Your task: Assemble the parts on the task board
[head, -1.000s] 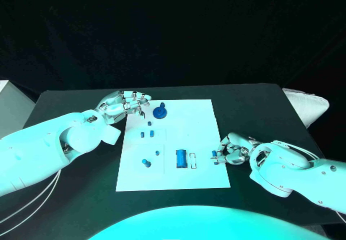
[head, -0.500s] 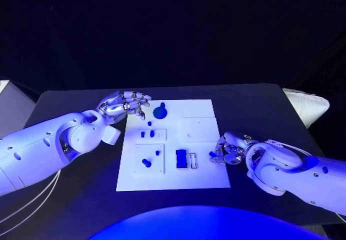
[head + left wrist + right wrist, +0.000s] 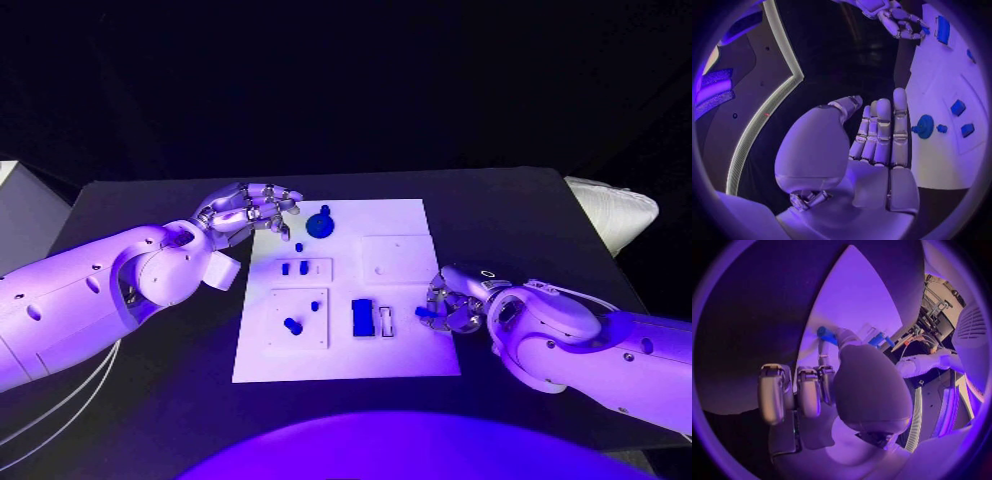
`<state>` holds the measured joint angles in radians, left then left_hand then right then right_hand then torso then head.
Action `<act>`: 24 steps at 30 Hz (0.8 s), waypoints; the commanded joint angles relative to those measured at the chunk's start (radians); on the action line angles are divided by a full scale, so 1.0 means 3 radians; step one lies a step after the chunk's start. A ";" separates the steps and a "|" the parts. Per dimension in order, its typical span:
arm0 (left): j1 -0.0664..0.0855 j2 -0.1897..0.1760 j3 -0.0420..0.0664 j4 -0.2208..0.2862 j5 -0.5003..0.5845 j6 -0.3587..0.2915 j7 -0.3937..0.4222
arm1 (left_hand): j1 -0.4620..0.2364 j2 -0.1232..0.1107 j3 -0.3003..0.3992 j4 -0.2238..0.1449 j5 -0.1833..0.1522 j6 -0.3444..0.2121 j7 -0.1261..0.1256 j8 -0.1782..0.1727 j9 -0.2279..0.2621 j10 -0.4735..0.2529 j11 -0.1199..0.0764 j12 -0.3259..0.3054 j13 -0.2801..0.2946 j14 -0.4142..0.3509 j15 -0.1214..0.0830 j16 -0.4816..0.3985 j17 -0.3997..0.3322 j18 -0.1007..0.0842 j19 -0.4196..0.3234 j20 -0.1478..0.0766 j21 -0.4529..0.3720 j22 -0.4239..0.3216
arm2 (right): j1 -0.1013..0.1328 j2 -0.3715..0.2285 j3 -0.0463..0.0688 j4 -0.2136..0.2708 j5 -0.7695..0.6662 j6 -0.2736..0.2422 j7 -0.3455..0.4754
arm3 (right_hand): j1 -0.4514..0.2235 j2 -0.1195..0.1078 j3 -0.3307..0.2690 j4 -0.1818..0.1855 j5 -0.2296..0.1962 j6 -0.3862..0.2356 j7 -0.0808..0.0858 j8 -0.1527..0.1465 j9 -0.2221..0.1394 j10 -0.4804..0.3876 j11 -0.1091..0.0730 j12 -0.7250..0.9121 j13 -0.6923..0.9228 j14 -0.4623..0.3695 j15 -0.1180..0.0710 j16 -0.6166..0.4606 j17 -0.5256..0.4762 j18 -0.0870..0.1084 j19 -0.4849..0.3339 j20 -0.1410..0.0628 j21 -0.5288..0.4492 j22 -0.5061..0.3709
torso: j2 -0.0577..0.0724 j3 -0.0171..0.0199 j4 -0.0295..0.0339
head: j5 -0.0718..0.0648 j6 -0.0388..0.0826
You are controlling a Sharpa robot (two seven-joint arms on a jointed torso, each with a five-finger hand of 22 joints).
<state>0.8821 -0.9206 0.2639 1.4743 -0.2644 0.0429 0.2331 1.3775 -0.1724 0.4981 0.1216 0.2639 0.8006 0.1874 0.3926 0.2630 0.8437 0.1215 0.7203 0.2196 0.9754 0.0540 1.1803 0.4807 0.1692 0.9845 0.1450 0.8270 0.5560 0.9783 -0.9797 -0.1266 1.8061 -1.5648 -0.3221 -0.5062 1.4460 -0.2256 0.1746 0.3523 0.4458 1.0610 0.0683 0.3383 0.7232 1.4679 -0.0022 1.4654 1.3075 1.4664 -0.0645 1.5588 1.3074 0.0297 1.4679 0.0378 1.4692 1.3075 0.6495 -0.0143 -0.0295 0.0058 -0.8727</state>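
A black table (image 3: 505,215) fills the middle of the head view against a dark backdrop, with a pale padded object (image 3: 617,215) at its right edge.

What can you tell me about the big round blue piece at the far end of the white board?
The round blue piece is a flat disc with a small knob sticking out of its far edge. It looks like smooth plastic. It lies flat near the far left corner of the white task board, with a tiny blue part just in front of it. The left robot hand hovers beside it, fingers curled, and does not seem to touch it.
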 commanded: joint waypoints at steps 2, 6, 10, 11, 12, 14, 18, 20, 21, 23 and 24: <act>-0.0003 0.0001 0.0002 0.0010 -0.0003 0.0074 0.0008 | -0.0011 0.0035 -0.0002 0.0023 0.0014 -0.0003 0.0002 0.0023 -0.0004 -0.0029 -0.0003 0.0017 -0.0006 -0.0016 -0.0009 -0.0019 0.0004 0.0050 0.0016 -0.0002 -0.0021 -0.0003 | -0.0045 -0.0014 -0.0038 -0.0021 0.0048 0.0035 -0.0119 | -0.0100 -0.0029 0.0360 -0.0225 0.0131 0.0037 -0.0011 0.0031 -0.0934 0.0180 -0.0030 0.0030 0.0690 0.0337 -0.0036 0.0013 0.0837 -0.0037 0.0270 -0.0028 0.0036 0.0749 | 0.0002 0.0002 0.0002 | 0.0006 0.0000; -0.0004 -0.0001 0.0002 0.0008 -0.0004 0.0073 0.0007 | -0.0010 0.0040 0.0000 0.0026 0.0014 0.0001 0.0001 0.0027 -0.0003 -0.0030 -0.0004 0.0019 -0.0006 -0.0016 -0.0009 -0.0019 0.0004 0.0050 0.0018 -0.0002 -0.0023 -0.0005 | -0.0043 -0.0034 -0.0034 0.0043 0.0237 -0.0099 -0.0062 | -0.0128 -0.0036 0.0459 -0.0234 0.0198 0.0051 -0.0023 0.0053 -0.0919 0.0195 -0.0040 0.0055 0.0706 0.0343 -0.0045 0.0028 0.0859 -0.0044 0.0278 -0.0035 0.0068 0.0764 | 0.0002 0.0002 0.0000 | 0.0014 0.0000; -0.0004 0.0001 0.0002 0.0011 -0.0004 0.0073 0.0005 | -0.0010 0.0043 0.0001 0.0028 0.0014 0.0002 0.0001 0.0029 -0.0003 -0.0029 -0.0004 0.0019 -0.0006 -0.0016 -0.0009 -0.0019 0.0004 0.0050 0.0018 -0.0002 -0.0024 -0.0006 | -0.0012 -0.0049 -0.0027 0.0089 0.0555 -0.0192 0.0065 | -0.0189 -0.0019 0.0585 -0.0251 0.0030 0.0047 -0.0035 0.0083 -0.0893 0.0207 -0.0049 0.0074 0.0718 0.0347 -0.0053 0.0037 0.0874 -0.0049 0.0284 -0.0043 0.0092 0.0776 | 0.0000 -0.0003 0.0002 | 0.0015 0.0000; -0.0004 0.0001 0.0002 0.0012 -0.0004 0.0073 0.0004 | -0.0017 0.0049 0.0001 0.0037 0.0014 0.0003 0.0002 0.0031 -0.0004 -0.0030 -0.0003 0.0020 -0.0007 -0.0016 -0.0008 -0.0018 0.0005 0.0050 0.0020 -0.0002 -0.0026 -0.0008 | -0.0001 -0.0050 -0.0026 0.0100 0.0625 -0.0210 0.0088 | -0.0191 -0.0014 0.0600 -0.0255 0.0018 0.0047 -0.0036 0.0087 -0.0890 0.0209 -0.0051 0.0077 0.0720 0.0347 -0.0054 0.0039 0.0876 -0.0049 0.0285 -0.0044 0.0095 0.0778 | 0.0000 -0.0004 0.0001 | 0.0016 0.0000; -0.0004 0.0001 0.0002 0.0013 -0.0004 0.0074 0.0003 | -0.0024 0.0059 0.0002 0.0048 0.0015 0.0004 0.0002 0.0032 -0.0004 -0.0031 -0.0002 0.0021 -0.0007 -0.0015 -0.0007 -0.0018 0.0006 0.0050 0.0021 -0.0001 -0.0029 -0.0010 | 0.0007 -0.0051 -0.0025 0.0111 0.0676 -0.0222 0.0104 | -0.0191 -0.0014 0.0600 -0.0255 0.0018 0.0047 -0.0036 0.0087 -0.0890 0.0209 -0.0051 0.0077 0.0720 0.0347 -0.0054 0.0039 0.0876 -0.0049 0.0285 -0.0044 0.0095 0.0778 | 0.0000 -0.0003 0.0001 | 0.0016 0.0000; -0.0004 0.0001 0.0002 0.0013 -0.0004 0.0075 0.0002 | -0.0024 0.0059 0.0002 0.0048 0.0015 0.0004 0.0002 0.0032 -0.0004 -0.0031 -0.0002 0.0021 -0.0007 -0.0015 -0.0007 -0.0018 0.0006 0.0050 0.0021 -0.0001 -0.0029 -0.0010 | 0.0023 -0.0053 -0.0021 0.0139 0.0780 -0.0248 0.0120 | -0.0195 -0.0011 0.0608 -0.0256 0.0012 0.0047 -0.0037 0.0089 -0.0888 0.0211 -0.0051 0.0079 0.0721 0.0348 -0.0054 0.0040 0.0878 -0.0049 0.0285 -0.0044 0.0094 0.0777 | -0.0001 -0.0002 0.0000 | 0.0007 0.0000; -0.0004 0.0001 0.0002 0.0013 -0.0016 0.0084 -0.0005 | -0.0019 0.0066 0.0007 0.0049 0.0015 0.0002 -0.0001 0.0034 -0.0005 -0.0033 -0.0005 0.0023 -0.0008 -0.0015 -0.0008 -0.0017 0.0007 0.0051 0.0025 -0.0002 -0.0033 -0.0013 | 0.0050 -0.0054 -0.0013 0.0200 0.0994 -0.0326 0.0105 | -0.0202 -0.0002 0.0625 -0.0257 0.0005 0.0046 -0.0038 0.0092 -0.0884 0.0211 -0.0052 0.0079 0.0721 0.0348 -0.0055 0.0040 0.0878 -0.0050 0.0286 -0.0045 0.0097 0.0779 | -0.0001 -0.0001 -0.0002 | 0.0015 0.0000; -0.0004 0.0002 0.0002 0.0013 -0.0023 0.0090 -0.0010 | -0.0012 0.0064 0.0009 0.0045 0.0015 0.0000 -0.0001 0.0035 -0.0005 -0.0034 -0.0006 0.0024 -0.0009 -0.0014 -0.0009 -0.0017 0.0007 0.0052 0.0027 -0.0003 -0.0033 -0.0013 | 0.0056 -0.0046 -0.0011 0.0216 0.1079 -0.0352 0.0094 | -0.0204 -0.0003 0.0627 -0.0257 0.0003 0.0045 -0.0038 0.0093 -0.0884 0.0211 -0.0052 0.0080 0.0722 0.0348 -0.0055 0.0040 0.0878 -0.0050 0.0286 -0.0045 0.0097 0.0779 | 0.0000 -0.0004 0.0000 | 0.0013 0.0000; -0.0004 0.0002 0.0002 0.0015 -0.0027 0.0094 -0.0013 | -0.0008 0.0063 0.0009 0.0042 0.0015 0.0000 -0.0002 0.0036 -0.0006 -0.0035 -0.0007 0.0024 -0.0009 -0.0013 -0.0010 -0.0016 0.0008 0.0052 0.0029 -0.0004 -0.0033 -0.0014 | 0.0059 -0.0037 -0.0010 0.0225 0.1134 -0.0373 0.0087 | -0.0210 -0.0006 0.0630 -0.0257 -0.0001 0.0044 -0.0038 0.0094 -0.0883 0.0212 -0.0052 0.0081 0.0722 0.0348 -0.0055 0.0040 0.0878 -0.0050 0.0286 -0.0046 0.0097 0.0779 | 0.0000 -0.0005 0.0000 | 0.0013 0.0000; -0.0004 0.0004 0.0002 0.0016 -0.0031 0.0097 -0.0016 | -0.0008 0.0063 0.0009 0.0042 0.0015 0.0000 -0.0002 0.0036 -0.0006 -0.0035 -0.0007 0.0024 -0.0009 -0.0013 -0.0010 -0.0016 0.0008 0.0052 0.0029 -0.0004 -0.0033 -0.0014 | 0.0062 -0.0017 -0.0009 0.0235 0.1193 -0.0392 0.0078 | -0.0210 -0.0006 0.0630 -0.0257 -0.0001 0.0044 -0.0038 0.0094 -0.0883 0.0212 -0.0052 0.0081 0.0722 0.0348 -0.0055 0.0040 0.0878 -0.0050 0.0286 -0.0046 0.0097 0.0779 | 0.0001 -0.0005 -0.0001 | 0.0014 0.0000; -0.0004 0.0005 0.0002 0.0016 -0.0032 0.0098 -0.0017 | -0.0008 0.0063 0.0009 0.0042 0.0015 0.0000 -0.0002 0.0036 -0.0006 -0.0035 -0.0006 0.0025 -0.0009 -0.0013 -0.0010 -0.0016 0.0008 0.0052 0.0030 -0.0004 -0.0032 -0.0014 | 0.0063 -0.0001 -0.0009 0.0237 0.1217 -0.0397 0.0071 | -0.0211 -0.0006 0.0631 -0.0258 -0.0002 0.0044 -0.0038 0.0095 -0.0882 0.0213 -0.0052 0.0083 0.0724 0.0348 -0.0055 0.0040 0.0878 -0.0050 0.0286 -0.0046 0.0098 0.0779 | 0.0001 -0.0004 -0.0001 | 0.0011 0.0000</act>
<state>0.8816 -0.9208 0.2637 1.4760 -0.2670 0.0499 0.2270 1.3723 -0.1591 0.4996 0.1340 0.2639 0.8006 0.1873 0.3976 0.2621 0.8400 0.1177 0.7240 0.2179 0.9754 0.0540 1.1803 0.4814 0.1692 0.9845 0.1450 0.8230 0.5530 0.9975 -0.9835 -0.1296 1.8736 -1.2757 -0.4151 -0.4912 1.3896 -0.2340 0.3415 0.2920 0.4503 1.0701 0.0622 0.3637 0.4576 1.4680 -0.0097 1.4849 1.3081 1.4665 -0.0719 1.5674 1.3074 0.0296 1.4679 0.0305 1.4925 1.3079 0.6496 -0.0151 -0.0295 0.0098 -0.8727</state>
